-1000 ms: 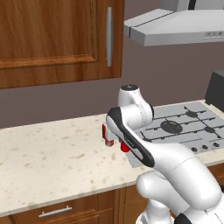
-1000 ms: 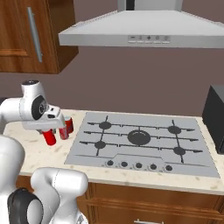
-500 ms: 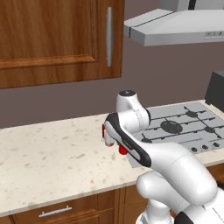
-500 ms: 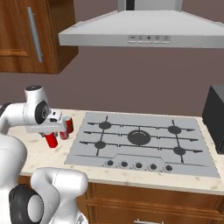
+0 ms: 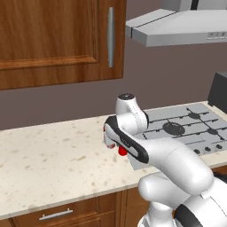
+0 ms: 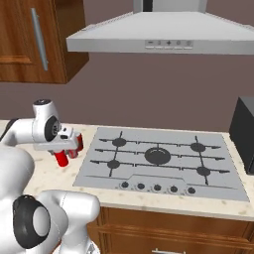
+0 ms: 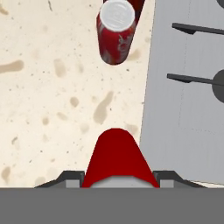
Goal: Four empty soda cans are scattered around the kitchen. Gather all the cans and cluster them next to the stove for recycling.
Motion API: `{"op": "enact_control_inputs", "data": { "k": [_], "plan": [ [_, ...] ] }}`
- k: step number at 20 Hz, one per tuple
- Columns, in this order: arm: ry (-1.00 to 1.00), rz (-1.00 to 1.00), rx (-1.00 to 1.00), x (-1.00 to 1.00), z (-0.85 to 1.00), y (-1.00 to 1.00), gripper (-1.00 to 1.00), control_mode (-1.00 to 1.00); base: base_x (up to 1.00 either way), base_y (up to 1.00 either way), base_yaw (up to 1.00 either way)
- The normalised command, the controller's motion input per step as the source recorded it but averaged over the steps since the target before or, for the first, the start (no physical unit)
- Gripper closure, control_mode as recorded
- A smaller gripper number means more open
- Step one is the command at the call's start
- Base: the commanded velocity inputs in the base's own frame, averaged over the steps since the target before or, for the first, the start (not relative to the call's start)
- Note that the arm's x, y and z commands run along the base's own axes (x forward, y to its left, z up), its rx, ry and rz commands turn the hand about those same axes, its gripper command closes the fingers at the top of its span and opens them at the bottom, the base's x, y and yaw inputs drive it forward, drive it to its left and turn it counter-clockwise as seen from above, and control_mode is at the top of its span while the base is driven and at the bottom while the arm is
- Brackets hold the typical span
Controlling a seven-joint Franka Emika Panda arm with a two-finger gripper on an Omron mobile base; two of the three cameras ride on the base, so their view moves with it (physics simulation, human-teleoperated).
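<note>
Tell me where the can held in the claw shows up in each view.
Left base view: the held can pokes out below the arm, centre.
Right base view: middle left, left of the stove.
Hand view: bottom centre.
Shared landmark: the stove's left edge.

Two base views from behind, left and right, sharing the stove [image 6: 161, 161] (counter too), hand view straight down, close

The arm [image 5: 177, 164] is glossy white, built of rounded, bulbous segments with black bands and dark round caps at its joints; its fingertips [image 7: 70, 178] are small and dark grey.
</note>
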Motion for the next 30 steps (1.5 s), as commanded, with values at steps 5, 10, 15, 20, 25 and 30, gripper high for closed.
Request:
{"op": "enact_control_inputs", "data": {
  "k": [5, 10, 15, 20, 25, 30],
  "plan": [
    [0.0, 0.0, 0.0, 0.07, -0.17, 0.03, 1.0, -1.0, 0.0, 0.0, 0.0],
    [0.0, 0.0, 0.0, 0.11, -0.09, 0.1, 1.0, -1.0, 0.0, 0.0, 0.0],
    [0.0, 0.0, 0.0, 0.15, -0.06, 0.09, 1.0, -1.0, 0.0, 0.0, 0.0],
    [0.0, 0.0, 0.0, 0.17, -0.06, 0.04, 1.0, -1.0, 0.0, 0.0, 0.0],
    [0.0, 0.0, 0.0, 0.1, -0.07, 0.01, 1.0, -1.0, 0.0, 0.0, 0.0],
    [0.0, 0.0, 0.0, 0.14, -0.08, 0.06, 1.0, -1.0, 0.0, 0.0, 0.0]
  ]
}}
